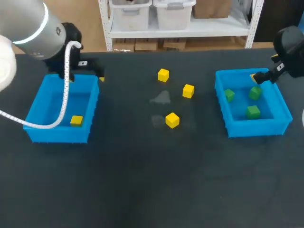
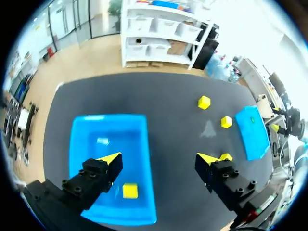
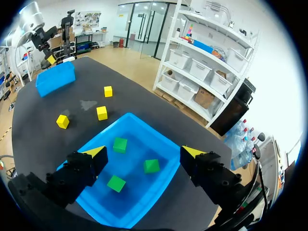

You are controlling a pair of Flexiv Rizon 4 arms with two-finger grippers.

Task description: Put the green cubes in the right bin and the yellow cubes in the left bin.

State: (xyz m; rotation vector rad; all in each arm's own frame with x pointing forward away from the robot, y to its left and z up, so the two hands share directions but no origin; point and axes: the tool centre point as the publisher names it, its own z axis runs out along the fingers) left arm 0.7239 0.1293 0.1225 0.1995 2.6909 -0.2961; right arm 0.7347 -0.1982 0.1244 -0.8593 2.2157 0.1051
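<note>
Green cubes (image 1: 253,112), three in all, lie inside the right bin (image 1: 256,128), and no green cube shows anywhere on the tabletop (image 1: 142,180), so that half of the sorting looks finished. On the yellow side there is less done: one yellow cube (image 1: 76,120) sits in the left bin (image 1: 57,135), near its front right corner, while three others are out on the dark tabletop between the two bins, the far cube (image 1: 163,75), the middle cube (image 1: 188,90) just beside it toward the right bin, and the near cube (image 1: 172,120) closest to the robot. By that count I judge the task a little past halfway, with three yellow pick-and-place runs left, all of them into the left bin. The left end effector (image 2: 160,161) hangs released and empty above the left bin's right wall, one finger over the bin's inside and the other over bare tabletop, nothing between them. The right end effector (image 3: 144,154) is likewise spread wide and empty, held over the right bin with the green cubes lying below it and touching neither finger. What remains seems to fall most naturally to the left arm, since the loose yellow cubes lie between the bins and their goal is on its side
</note>
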